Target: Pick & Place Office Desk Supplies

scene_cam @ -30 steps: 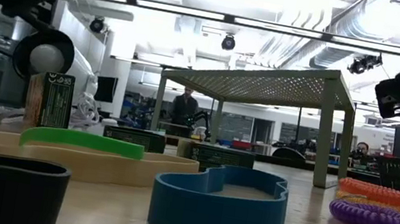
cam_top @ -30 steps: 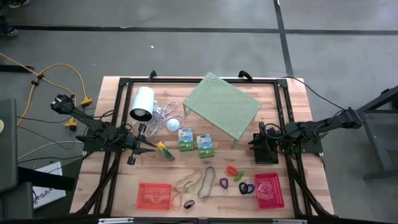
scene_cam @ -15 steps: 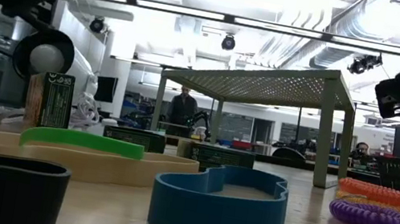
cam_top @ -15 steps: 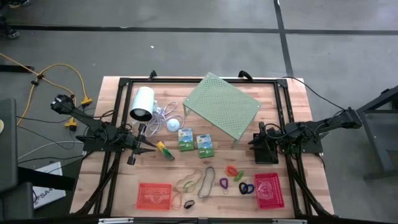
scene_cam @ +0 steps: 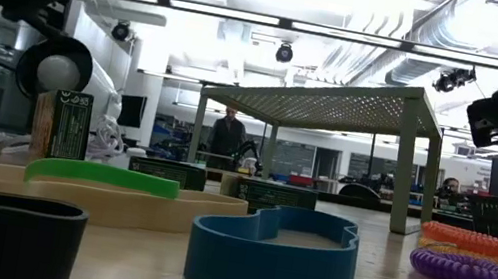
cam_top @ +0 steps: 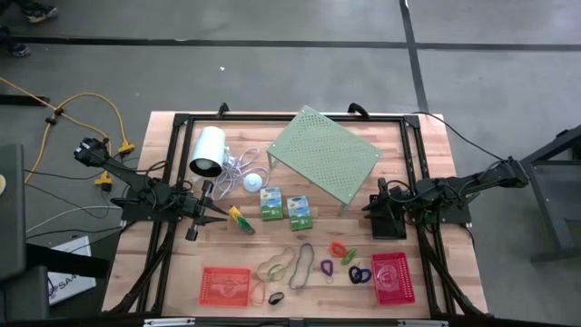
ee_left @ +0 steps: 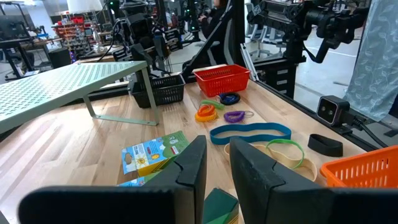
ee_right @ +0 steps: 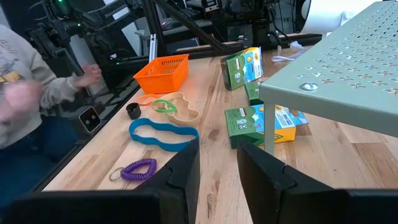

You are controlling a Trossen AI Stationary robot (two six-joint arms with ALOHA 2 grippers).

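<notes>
Office supplies all lie loose on the table, so by my judgement the sorting has not begun. Taking the pale green shelf (cam_top: 324, 156) as landmark: the two green-white boxes (cam_top: 286, 206) sit just in front of its near-left leg, a third, yellow-green box stands further left of them, and the rubber bands (cam_top: 283, 266) and little coloured spiral key rings are scattered well in front of it. The orange-red basket (cam_top: 224, 285) and pink basket (cam_top: 392, 277) near the front edge look empty; the black basket (ee_left: 160, 92) stands at the shelf's right end. The left gripper (cam_top: 216, 214) hovers beside the third box, fingers a narrow gap apart, holding nothing. The right gripper (cam_top: 375, 211) waits by the black basket, fingers apart and empty. Every item remains to be picked.
</notes>
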